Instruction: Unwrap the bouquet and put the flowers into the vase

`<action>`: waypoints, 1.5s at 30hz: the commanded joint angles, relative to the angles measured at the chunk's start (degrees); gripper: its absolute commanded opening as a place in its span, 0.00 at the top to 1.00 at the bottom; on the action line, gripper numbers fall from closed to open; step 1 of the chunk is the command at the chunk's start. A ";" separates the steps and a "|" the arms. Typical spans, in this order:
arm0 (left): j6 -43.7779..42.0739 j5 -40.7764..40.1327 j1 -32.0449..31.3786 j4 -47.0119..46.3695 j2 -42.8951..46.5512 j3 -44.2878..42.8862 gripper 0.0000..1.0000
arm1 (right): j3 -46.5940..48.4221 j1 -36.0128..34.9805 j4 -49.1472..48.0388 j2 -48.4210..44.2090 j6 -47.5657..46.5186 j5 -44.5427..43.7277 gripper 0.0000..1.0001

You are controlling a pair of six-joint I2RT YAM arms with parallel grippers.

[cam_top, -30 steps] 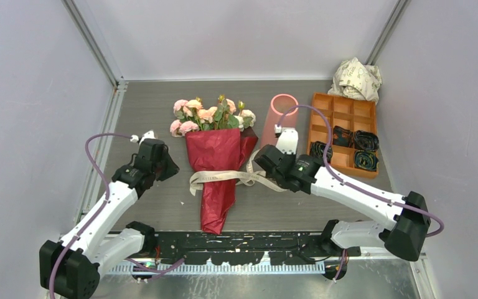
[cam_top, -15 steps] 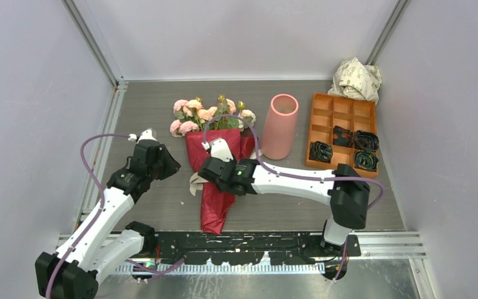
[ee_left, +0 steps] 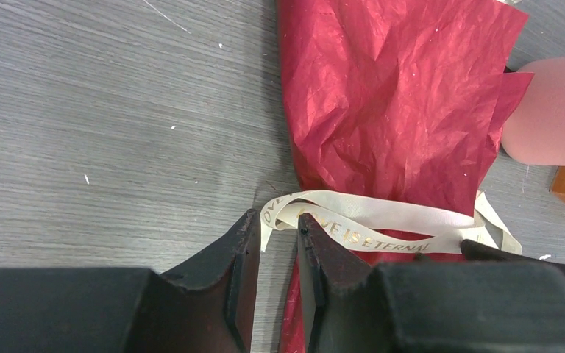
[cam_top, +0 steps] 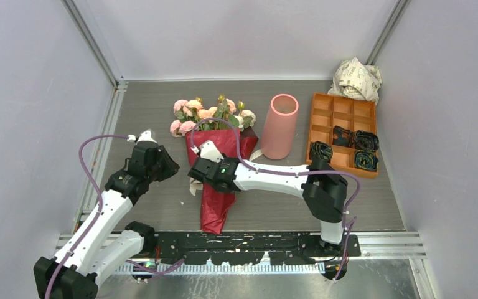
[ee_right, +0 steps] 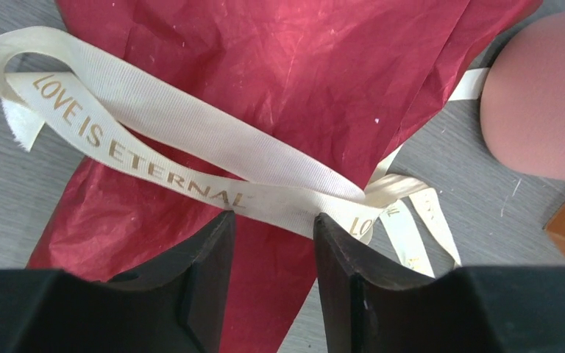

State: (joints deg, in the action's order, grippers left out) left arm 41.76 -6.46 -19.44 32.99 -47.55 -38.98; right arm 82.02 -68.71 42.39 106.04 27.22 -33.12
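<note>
The bouquet (cam_top: 215, 187) lies on the table in dark red paper (ee_left: 390, 95), tied with a cream ribbon (ee_right: 191, 140). Its flowers (cam_top: 210, 114) point to the back. To their right the pink vase (cam_top: 280, 124) stands upright. My right gripper (cam_top: 198, 173) hovers over the wrap's middle. In its wrist view it (ee_right: 272, 220) is open, with the ribbon crossing just beyond its fingertips. Left of the wrap is my left gripper (cam_top: 173, 168). It (ee_left: 276, 224) stands narrowly open, and the ribbon's loose end (ee_left: 268, 220) sits at the gap without being pinched.
An orange compartment tray (cam_top: 323, 103) with dark items stands right of the vase. A crumpled white printed paper ball (cam_top: 356, 78) sits in the back right corner. The walls of the enclosure stand close on both sides.
My right arm has swung left from beside the vase to over the bouquet's ribbon. The left gripper has shifted slightly and opened a little.
</note>
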 commanded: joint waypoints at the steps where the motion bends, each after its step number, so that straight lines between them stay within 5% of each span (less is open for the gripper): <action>1: -0.54 -0.57 0.18 -0.42 1.47 -1.71 0.73 | 4.30 0.16 0.82 0.93 -2.73 -5.35 0.52; 14: -0.45 -0.11 0.14 -0.59 1.32 -1.42 0.73 | 5.16 2.05 0.99 1.23 -4.01 -6.54 0.70; 21: -0.49 -0.05 0.14 -0.78 1.42 -1.14 0.73 | 2.51 1.45 1.24 -1.66 -4.32 -2.10 0.52; 45: 0.29 1.27 0.15 -2.09 1.14 -0.04 0.73 | 1.04 -2.16 4.80 -0.93 -3.38 -5.33 0.50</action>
State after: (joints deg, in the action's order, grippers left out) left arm 41.78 -6.17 -19.44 33.23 -47.00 -38.96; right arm 81.95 -69.36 45.87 107.48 23.05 -36.60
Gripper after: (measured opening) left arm 0.271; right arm 0.503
